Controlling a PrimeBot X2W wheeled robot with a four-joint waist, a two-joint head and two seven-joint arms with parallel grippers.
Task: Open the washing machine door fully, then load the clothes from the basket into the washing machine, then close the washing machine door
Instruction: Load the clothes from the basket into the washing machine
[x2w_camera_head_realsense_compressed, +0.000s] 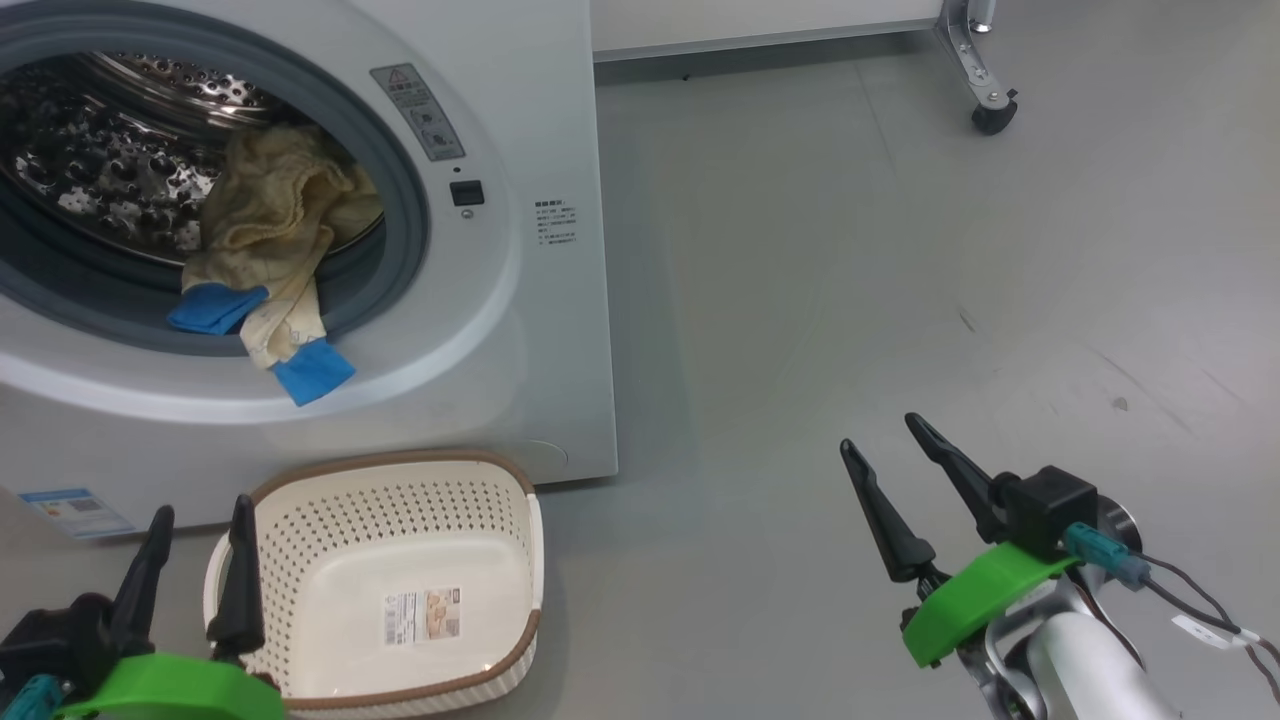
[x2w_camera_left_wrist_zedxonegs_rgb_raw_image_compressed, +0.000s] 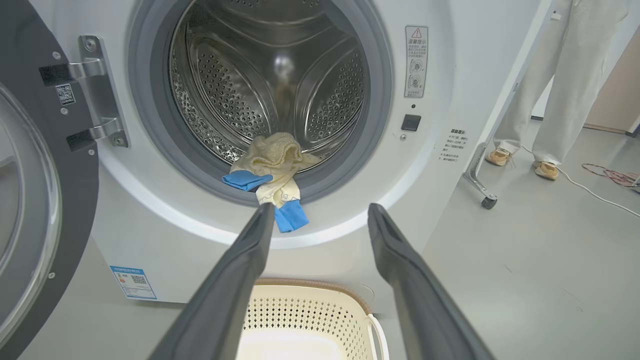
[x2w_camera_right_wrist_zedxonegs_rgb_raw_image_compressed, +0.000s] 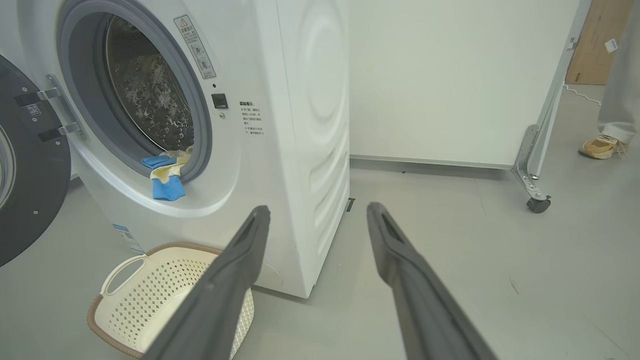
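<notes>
one soft, light bundle is what shows of the clothes (x2w_camera_head_realsense_compressed: 270, 230), bunched at the mouth of the washing machine (x2w_camera_head_realsense_compressed: 540, 330): the cream bulk sits on the front lip of the drum (x2w_camera_head_realsense_compressed: 120, 150) while two blue cuffs (x2w_camera_head_realsense_compressed: 312, 372) trail outward over the grey seal (x2w_camera_head_realsense_compressed: 405, 180) toward the white front. being limp cloth, they should fold and sag rather than move as one piece, so a push at one spot may only crumple them; the likeliest good hold is a pinch on the thick cream bunch, or on the dangling leg just above its cuff, to lift it inward past the seal. left as they lie, the cuffs could be trapped by the washing machine door (x2w_camera_left_wrist_zedxonegs_rgb_raw_image_compressed: 80, 210), which stands swung wide at the left. the basket (x2w_camera_head_realsense_compressed: 400, 462) rests on the floor (x2w_camera_head_realsense_compressed: 800, 300) below the opening, holding only its label (x2w_camera_head_realsense_compressed: 423, 613). the left claw (x2w_camera_head_realsense_compressed: 200, 510) hovers by the basket's near left corner, spread and empty; the right claw (x2w_camera_head_realsense_compressed: 880, 432) hangs well off to the right above the floor, likewise spread and empty
</notes>
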